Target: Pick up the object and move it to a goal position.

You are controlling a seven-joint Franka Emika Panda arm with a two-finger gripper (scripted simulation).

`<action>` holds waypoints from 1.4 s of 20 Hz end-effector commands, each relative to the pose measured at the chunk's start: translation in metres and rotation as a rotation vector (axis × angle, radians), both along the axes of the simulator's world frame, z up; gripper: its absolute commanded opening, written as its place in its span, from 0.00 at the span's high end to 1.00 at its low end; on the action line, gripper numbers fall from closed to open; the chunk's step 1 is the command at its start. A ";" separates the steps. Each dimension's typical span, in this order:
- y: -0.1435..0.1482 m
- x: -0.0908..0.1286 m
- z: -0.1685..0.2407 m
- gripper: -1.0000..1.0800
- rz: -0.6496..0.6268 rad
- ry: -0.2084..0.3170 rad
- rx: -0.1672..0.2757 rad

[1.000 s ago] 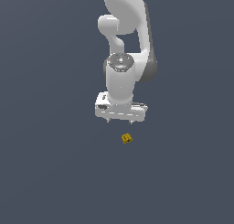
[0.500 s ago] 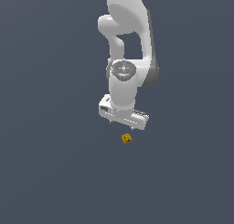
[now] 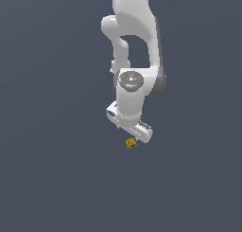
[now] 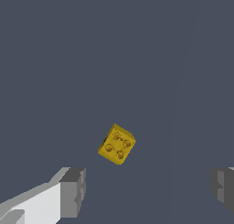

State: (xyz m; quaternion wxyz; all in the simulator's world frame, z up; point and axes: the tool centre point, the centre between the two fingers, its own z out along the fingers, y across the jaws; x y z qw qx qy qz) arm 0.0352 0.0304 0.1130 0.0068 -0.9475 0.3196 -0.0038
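Observation:
The object (image 3: 131,143) is a tiny golden-yellow block with four studs on its top face, lying on the dark grey floor. In the exterior view my white gripper (image 3: 135,137) hangs just above it, slightly toward that view's right, with the hand turned at an angle. The wrist view shows the object (image 4: 117,144) on the floor ahead of my gripper (image 4: 148,189). The two grey fingertips (image 4: 73,191) stand wide apart and touch nothing. The gripper is open.
A plain dark grey floor (image 3: 52,179) spreads all around. The white arm (image 3: 134,41) rises above the gripper toward the top of the exterior view. Nothing else is in view.
The arm has come down toward the block and the hand has twisted, so the gripper now hangs close over the object. The block has not moved.

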 end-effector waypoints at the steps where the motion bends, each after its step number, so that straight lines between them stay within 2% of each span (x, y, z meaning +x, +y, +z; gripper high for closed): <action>1: 0.002 0.001 -0.005 0.04 -0.068 0.002 0.000; 16: 0.015 0.008 -0.033 0.04 -0.433 0.013 -0.004; 28: 0.019 0.010 -0.041 0.04 -0.545 0.014 -0.007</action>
